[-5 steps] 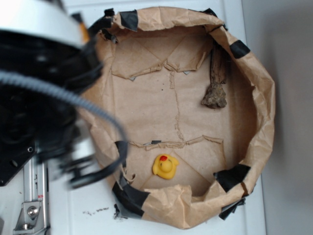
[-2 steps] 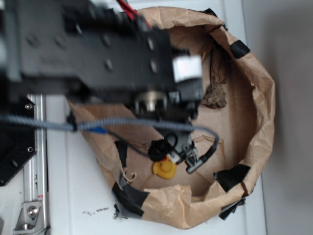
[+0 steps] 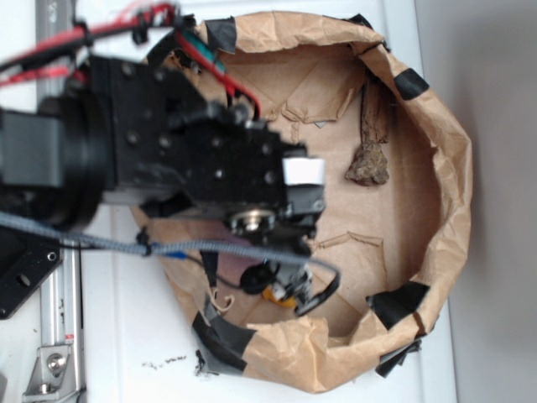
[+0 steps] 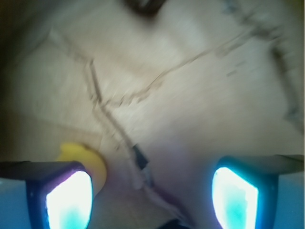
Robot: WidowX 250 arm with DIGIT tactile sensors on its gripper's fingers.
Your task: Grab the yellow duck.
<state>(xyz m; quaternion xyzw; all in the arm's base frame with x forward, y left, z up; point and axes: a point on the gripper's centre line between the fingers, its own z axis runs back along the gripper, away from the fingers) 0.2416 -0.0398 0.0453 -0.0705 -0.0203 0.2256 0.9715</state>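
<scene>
The yellow duck [image 4: 82, 153] shows in the wrist view as a blurred yellow lump at the lower left, just behind my left fingertip [image 4: 69, 200] and outside the gap. My gripper [image 4: 152, 198] is open, its fingers wide apart with only brown paper between them. In the exterior view the arm hangs over the near left part of the paper basin, and the gripper [image 3: 287, 290] covers the duck [image 3: 274, 293] except for a small yellow-orange sliver.
The duck lies in a basin of crumpled brown paper with a high rim [image 3: 453, 168] patched with black tape [image 3: 398, 304]. A brown bark-like lump [image 3: 367, 164] lies at the basin's right. A metal rail [image 3: 57, 336] runs along the white table on the left.
The arm has swung from the left edge out over the basin and come down over the duck, which was in plain sight a second ago and is now almost covered.
</scene>
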